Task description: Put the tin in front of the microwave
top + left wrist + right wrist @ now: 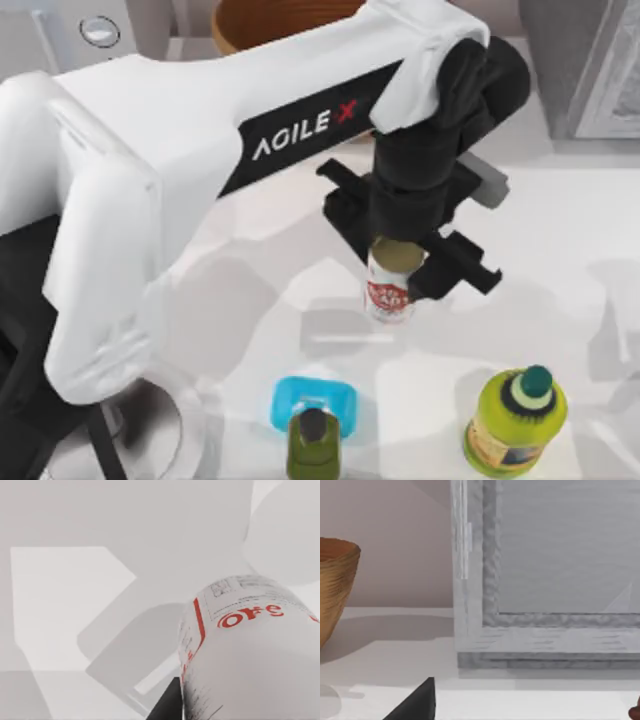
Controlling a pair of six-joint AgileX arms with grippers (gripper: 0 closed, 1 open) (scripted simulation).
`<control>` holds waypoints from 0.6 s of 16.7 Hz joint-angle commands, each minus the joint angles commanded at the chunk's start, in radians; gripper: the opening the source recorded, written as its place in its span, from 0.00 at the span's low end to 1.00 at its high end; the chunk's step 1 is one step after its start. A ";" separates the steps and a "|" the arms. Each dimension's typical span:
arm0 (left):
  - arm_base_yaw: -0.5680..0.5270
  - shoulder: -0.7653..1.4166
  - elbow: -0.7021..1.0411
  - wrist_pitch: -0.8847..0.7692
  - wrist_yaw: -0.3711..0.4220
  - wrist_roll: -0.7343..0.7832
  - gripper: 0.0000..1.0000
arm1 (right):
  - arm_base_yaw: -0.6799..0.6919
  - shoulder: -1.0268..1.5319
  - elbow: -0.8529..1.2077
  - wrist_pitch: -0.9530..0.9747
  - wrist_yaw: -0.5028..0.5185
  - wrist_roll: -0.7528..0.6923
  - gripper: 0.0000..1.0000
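The tin [389,292], a small can with a white-and-red label and a dull gold top, stands upright near the middle of the table. My left gripper [402,248] comes down over it from above, with black fingers [458,268] on either side, shut on the tin. Its label [250,655] looms close in the left wrist view. The microwave [60,35], light grey-white with a round white dial [100,31], sits at the table's back left corner. A dark part of my right gripper [415,705] faces a darker grey appliance.
A brown wooden bowl [280,20] stands at the back centre. The darker grey appliance [585,65] fills the back right. Along the front stand a dark olive bottle [314,445], a blue pad [340,398] behind it, and a yellow-green bottle with a teal cap [517,420].
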 joint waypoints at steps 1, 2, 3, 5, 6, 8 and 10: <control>0.000 0.000 0.010 -0.010 0.000 0.000 0.00 | 0.000 0.000 0.000 0.000 0.000 0.000 1.00; 0.000 0.000 0.011 -0.011 0.000 0.000 0.00 | 0.000 0.000 0.000 0.000 0.000 0.000 1.00; 0.000 0.000 0.011 -0.011 0.000 0.000 0.00 | 0.000 0.000 0.000 0.000 0.000 0.000 1.00; 0.003 0.004 0.008 -0.008 0.000 0.002 0.00 | 0.000 0.000 0.000 0.000 0.000 0.000 1.00; 0.014 0.001 0.005 -0.007 0.000 0.005 0.00 | 0.000 0.000 0.000 0.000 0.000 0.000 1.00; 0.069 -0.009 -0.009 -0.003 0.000 0.018 0.00 | 0.000 0.000 0.000 0.000 0.000 0.000 1.00; 0.167 -0.023 -0.029 0.002 0.000 0.039 0.00 | 0.000 0.000 0.000 0.000 0.000 0.000 1.00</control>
